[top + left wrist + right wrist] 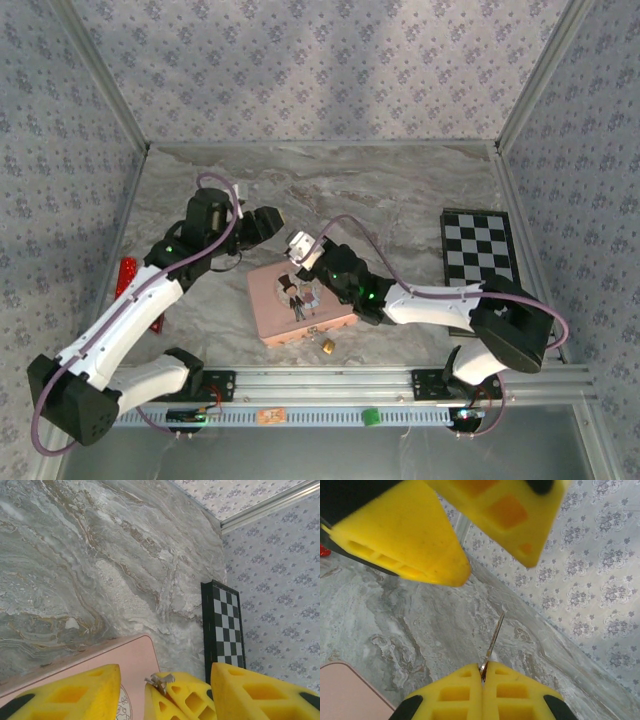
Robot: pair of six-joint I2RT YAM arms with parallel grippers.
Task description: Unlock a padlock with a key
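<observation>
The tiny brass padlock (327, 346) lies at the near edge of the pink tin (300, 300), apart from both grippers. My right gripper (483, 667) is shut on a thin silver key (492, 639), whose blade sticks out past the fingertips. It hovers over the tin's far edge (298, 243). My left gripper (268, 222) is open just beyond it, its yellow fingers (75, 692) standing on either side of the right gripper's tips and the key (160, 681). The same open fingers (405, 535) show at the top of the right wrist view.
A black-and-white chessboard (478, 248) lies at the right side of the marble table (400, 190). A red object (125, 275) sits by the left wall. Patterned walls close in three sides, and a metal rail (330, 385) runs along the front.
</observation>
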